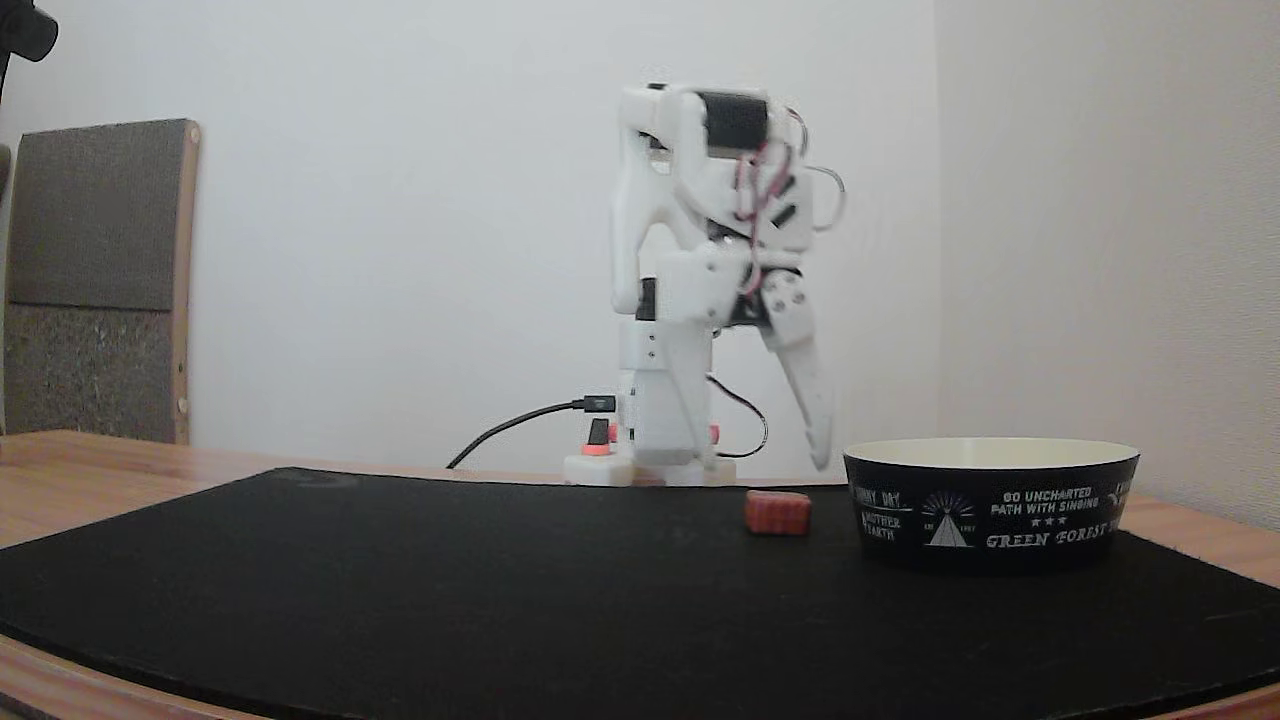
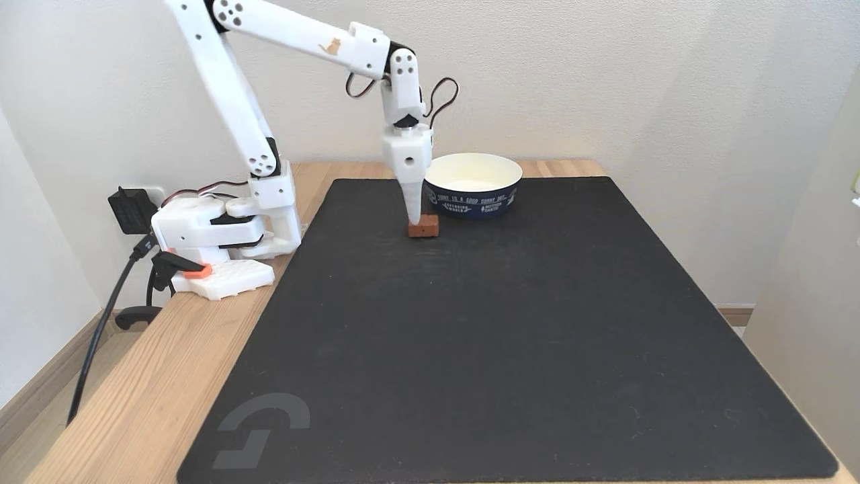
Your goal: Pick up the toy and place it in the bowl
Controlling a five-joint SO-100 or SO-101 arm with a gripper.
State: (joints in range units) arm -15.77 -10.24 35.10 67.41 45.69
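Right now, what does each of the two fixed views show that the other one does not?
A fixed view shows the bowl's tent emblem, a grey panel and the tool tip higher than the toy. A fixed view shows the whole mat, the bowl's cream inside and the tool right over the toy. Both share arm, toy, bowl, mat.
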